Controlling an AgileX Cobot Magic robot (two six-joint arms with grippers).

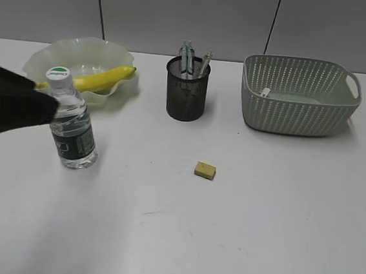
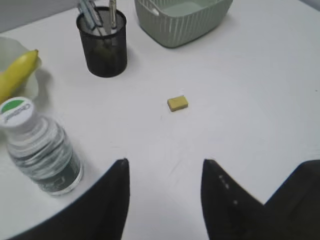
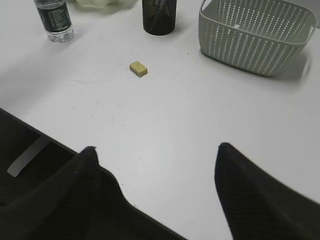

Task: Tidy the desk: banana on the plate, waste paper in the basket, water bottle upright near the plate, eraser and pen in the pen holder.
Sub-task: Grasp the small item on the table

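A: The eraser (image 1: 205, 170) is the one thing left loose. It lies flat on the bare worktop (image 1: 258, 235), in front of the pen holder (image 1: 187, 89) and well apart from it. What could go wrong?

B: It's small and low, so a gripper coming down a little off could nudge it along the surface instead of catching it. The water bottle (image 1: 73, 123) stands upright just beside the left arm; I'd judge a careless swing could topple it.

A: And the drop?

B: The pen holder's mouth is narrow and already crowded with pens (image 1: 189, 57), so the eraser could bounce off the rim or off a pen.

A: The grippers?

B: The left gripper (image 2: 165, 187) has its jaws apart and empty, over the worktop near the bottle. The right gripper (image 3: 155, 172) is spread wider, also empty, hanging over the worktop's near edge.

A: The containers?

B: The banana (image 1: 104, 77) lies in the plate (image 1: 110, 52). The basket (image 1: 297, 96) holds a small white scrap, likely the waste paper (image 1: 266, 92), though it's too small to be sure.
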